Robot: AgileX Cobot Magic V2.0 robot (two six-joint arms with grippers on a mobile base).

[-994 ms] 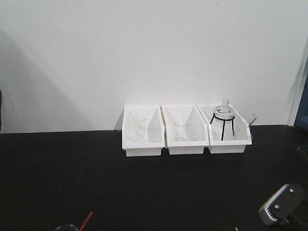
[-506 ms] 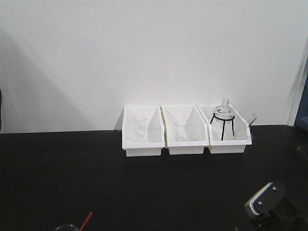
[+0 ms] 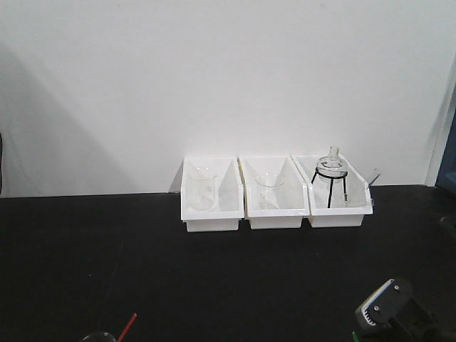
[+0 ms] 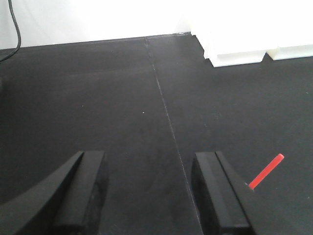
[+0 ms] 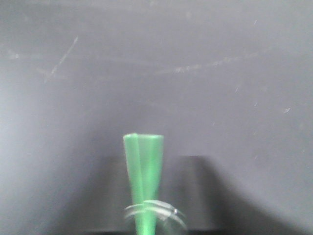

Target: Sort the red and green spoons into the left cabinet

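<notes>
The left tool [image 4: 149, 164] is released, its two black fingers [image 4: 88, 191] spread wide above the black bench [image 4: 122, 98]; the red spoon [image 4: 266, 171] shows only its handle end, slanting up just beside one finger, the rest hidden behind it. The green spoon [image 5: 143, 166] stands near upright and blurred before the right wrist camera, its handle passing through a clear glass rim [image 5: 154, 211]. The right tool [image 3: 390, 312] sits low at the near right of the bench; whether it is released or clenched cannot be told.
</notes>
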